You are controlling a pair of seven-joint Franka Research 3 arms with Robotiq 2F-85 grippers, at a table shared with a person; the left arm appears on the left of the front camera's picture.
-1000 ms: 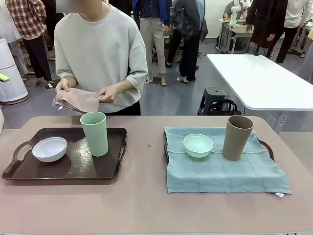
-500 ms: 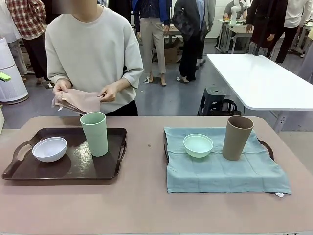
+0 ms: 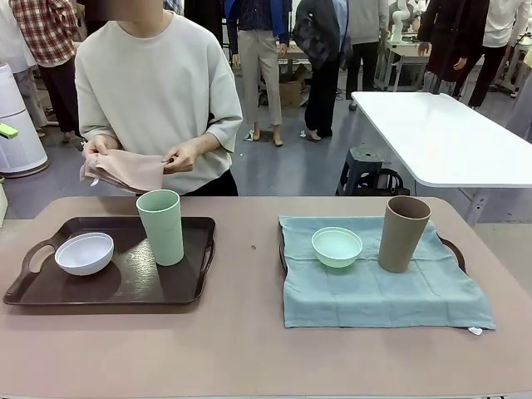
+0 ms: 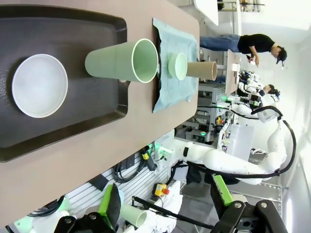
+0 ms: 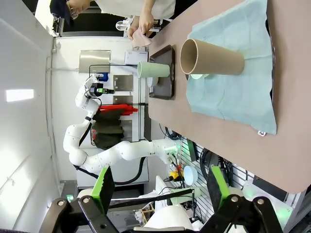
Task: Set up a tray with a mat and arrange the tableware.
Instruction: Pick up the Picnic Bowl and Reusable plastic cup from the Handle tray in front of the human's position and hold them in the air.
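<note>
Busy room behind, people standing about, a white side table (image 3: 440, 141) off to the far right, and up front we have the long brown table (image 3: 249, 349) laid out. On the left, a dark tray (image 3: 133, 287) sits bare, no mat under its pieces: the white bowl (image 3: 84, 253) near its left handle, the pale green cup (image 3: 161, 227) upright just to the right of it, toward the far edge. Over on the right, a blue-green mat (image 3: 374, 295) is draped over a second tray (image 3: 455, 249), only the handle peeking out. The mint bowl (image 3: 337, 247) sits on the mat, the brown cup (image 3: 403, 234) standing upright to its right, the two close but apart.

At the far side, left of centre, the person (image 3: 158, 91) has a folded pinkish cloth (image 3: 125, 170) pinched in both hands, held above the table's far edge, behind the green cup.

And the arms? The left gripper (image 4: 165, 204) hangs back off the near edge, fingers spread wide, nothing between them. Same story for the right gripper (image 5: 160, 189): pads wide apart, nothing held, well clear of the brown cup.
</note>
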